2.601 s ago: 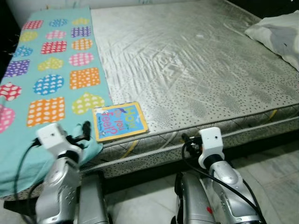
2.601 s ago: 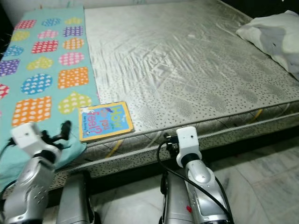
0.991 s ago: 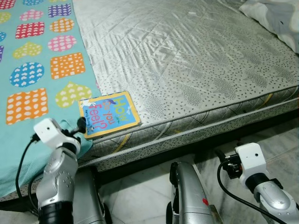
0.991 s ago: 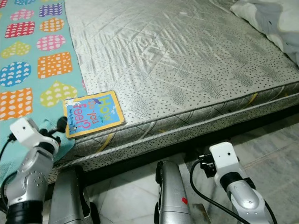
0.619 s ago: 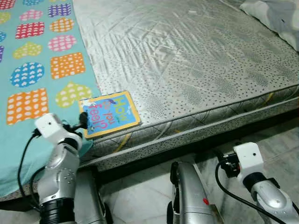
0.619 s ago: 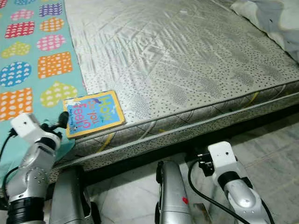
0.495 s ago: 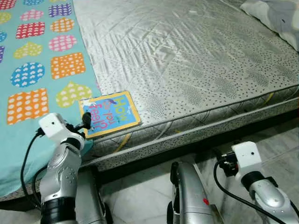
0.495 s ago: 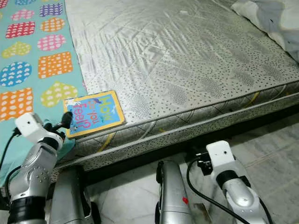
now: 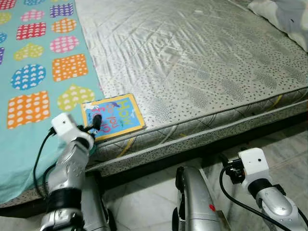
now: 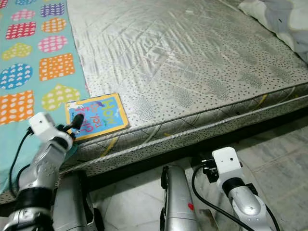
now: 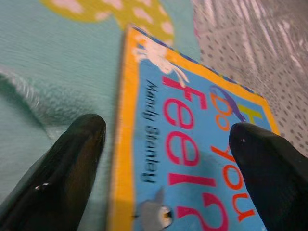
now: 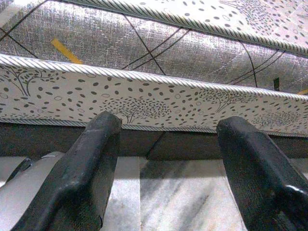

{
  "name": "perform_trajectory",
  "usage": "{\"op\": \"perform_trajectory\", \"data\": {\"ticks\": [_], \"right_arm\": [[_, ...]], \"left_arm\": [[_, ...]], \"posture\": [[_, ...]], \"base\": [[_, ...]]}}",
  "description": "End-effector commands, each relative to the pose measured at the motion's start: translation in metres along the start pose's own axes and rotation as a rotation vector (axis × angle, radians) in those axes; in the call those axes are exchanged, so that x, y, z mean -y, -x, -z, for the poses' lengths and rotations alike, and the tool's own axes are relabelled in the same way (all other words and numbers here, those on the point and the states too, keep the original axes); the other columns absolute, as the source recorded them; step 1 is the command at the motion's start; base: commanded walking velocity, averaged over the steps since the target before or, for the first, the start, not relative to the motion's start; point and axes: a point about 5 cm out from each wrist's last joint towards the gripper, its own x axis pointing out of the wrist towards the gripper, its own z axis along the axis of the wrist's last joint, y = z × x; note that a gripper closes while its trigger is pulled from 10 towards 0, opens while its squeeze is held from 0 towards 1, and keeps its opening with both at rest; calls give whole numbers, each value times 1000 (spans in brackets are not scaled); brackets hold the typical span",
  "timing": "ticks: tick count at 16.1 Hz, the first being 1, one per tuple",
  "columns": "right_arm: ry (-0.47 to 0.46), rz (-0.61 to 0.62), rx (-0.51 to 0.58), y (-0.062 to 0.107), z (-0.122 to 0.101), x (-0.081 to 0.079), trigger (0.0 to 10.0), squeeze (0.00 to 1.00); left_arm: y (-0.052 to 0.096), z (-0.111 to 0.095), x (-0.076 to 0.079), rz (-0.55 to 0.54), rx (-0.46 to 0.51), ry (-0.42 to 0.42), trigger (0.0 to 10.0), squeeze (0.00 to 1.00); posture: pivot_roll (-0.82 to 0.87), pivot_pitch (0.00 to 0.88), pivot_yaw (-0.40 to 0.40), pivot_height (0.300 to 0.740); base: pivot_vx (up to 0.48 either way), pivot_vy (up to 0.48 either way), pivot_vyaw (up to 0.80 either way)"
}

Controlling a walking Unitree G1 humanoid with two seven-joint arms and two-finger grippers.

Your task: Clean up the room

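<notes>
We reach for the book at the bed edge.
Our left end effector (image 11: 166, 149), fingers spread, straddles the near corner of the book (image 9: 113, 118) lying flat on the mattress (image 9: 202, 62); the right end effector (image 12: 168, 159), also spread, is low by the bed side.

Right gripper (image 12: 166, 168) jaws spread wide, facing mattress side (image 12: 159, 103) above floor (image 12: 183, 202).

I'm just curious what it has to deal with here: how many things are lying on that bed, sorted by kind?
Books: 1, the picture book at the left pincer
Blankets: 1, the teal patterned blanket
Pillows: 1, the white pillow
Total: 3 things on the mattress
</notes>
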Motion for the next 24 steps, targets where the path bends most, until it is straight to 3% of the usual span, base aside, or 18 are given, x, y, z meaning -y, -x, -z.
{"op": "perform_trajectory", "data": {"ticks": [1,2,3,4,7,10,11,12,13,16,17,18,19,20,21,22,24], "right_arm": [[3,7,-3,3,1,1,10000,0],[3,6,-2,3,1,1,10000,0],[12,1,4,1,-1,1,10000,0],[12,2,5,0,-2,1,10000,0],[17,7,10,-1,-3,4,10000,0],[18,11,11,-2,-4,4,10000,0],[18,14,13,-2,-4,4,10000,0],[19,15,14,-3,-4,4,10000,0],[19,18,16,-3,-5,3,10000,0],[22,24,19,-5,-5,4,10000,0],[22,24,19,-5,-5,4,10000,0],[23,24,20,-5,-5,4,10000,0],[23,24,20,-6,-5,3,10000,0],[24,23,22,-7,-5,2,10000,0],[24,23,22,-7,-5,2,10000,0],[26,24,25,-8,-6,2,10000,0],[29,25,25,-9,-6,2,10000,0]], "left_arm": [[1,10,-5,-8,-47,-5,10000,0],[1,12,-6,-10,-60,-4,10000,0],[5,36,-4,16,-215,8,10000,0],[6,43,-4,15,-258,26,10000,0],[10,57,2,55,-336,63,10000,0],[10,60,11,112,-357,167,10000,0],[10,56,20,178,-343,254,7569,0],[9,54,24,201,-341,274,706,0],[9,53,27,232,-345,275,0,0],[10,48,31,287,-294,271,0,0],[10,47,33,296,-288,271,1569,0],[10,46,34,309,-276,272,4196,0],[11,45,37,328,-263,274,5882,0],[11,46,39,340,-271,265,4471,0],[11,47,39,338,-276,263,4471,0],[12,47,42,364,-271,250,0,0],[13,47,47,399,-272,240,0,0]], "posture": [[-251,196,-15,496],[-251,196,-17,496],[-252,199,-19,496],[-253,199,-20,496],[-255,201,-18,496],[-255,201,-16,496],[-256,199,-16,496],[-255,199,-14,496],[-256,197,-14,496],[-254,194,-13,496],[-253,193,-13,496],[-252,192,-13,496],[-252,191,-14,496],[-250,187,-14,496],[-250,187,-14,496],[-250,185,-14,496],[-249,183,-16,496]], "base": [[0,0,0],[0,0,0],[0,0,0],[0,0,0],[0,0,0],[0,0,0],[0,0,0],[0,0,0],[0,0,0],[0,0,0],[0,0,0],[0,0,0],[0,0,0],[0,0,0],[0,0,0],[0,0,0],[0,0,0]]}}
